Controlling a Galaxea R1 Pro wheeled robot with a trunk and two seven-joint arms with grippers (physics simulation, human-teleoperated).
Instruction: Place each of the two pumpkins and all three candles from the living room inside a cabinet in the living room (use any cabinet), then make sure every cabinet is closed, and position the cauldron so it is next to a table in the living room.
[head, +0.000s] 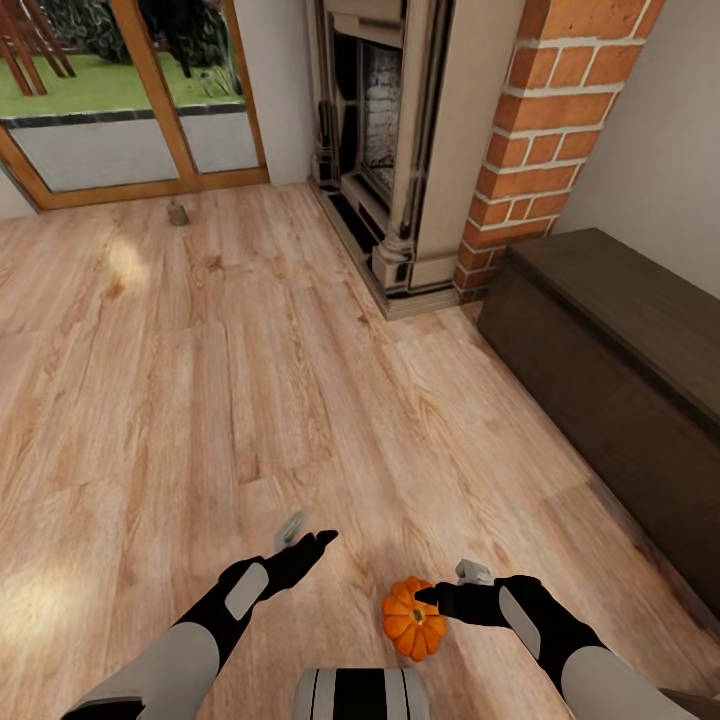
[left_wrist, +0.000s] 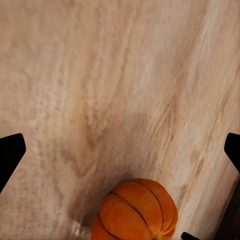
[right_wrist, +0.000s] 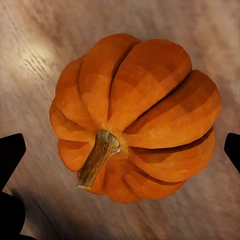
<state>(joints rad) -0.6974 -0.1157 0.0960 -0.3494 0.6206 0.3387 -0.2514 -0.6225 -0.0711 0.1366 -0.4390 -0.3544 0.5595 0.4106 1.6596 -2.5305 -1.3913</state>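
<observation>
One orange pumpkin (head: 413, 618) with a short brown stem sits on the light wood floor just in front of my base. My right gripper (head: 432, 598) hovers right above it and is open. In the right wrist view the pumpkin (right_wrist: 135, 117) lies between the wide-spread black fingertips (right_wrist: 11, 150), which do not touch it. My left gripper (head: 315, 545) is open and holds nothing, a little to the pumpkin's left; its wrist view catches the pumpkin (left_wrist: 135, 210) at the frame edge. A small grey-tan candle (head: 178, 212) stands far off by the glass door. The dark brown cabinet (head: 600, 380) runs along the right wall, fronts shut.
An ornate grey fireplace (head: 390, 150) with a red brick column (head: 540, 130) stands at the back, between the glass patio door (head: 120, 110) and the cabinet. Open plank floor (head: 200, 380) stretches ahead and to the left.
</observation>
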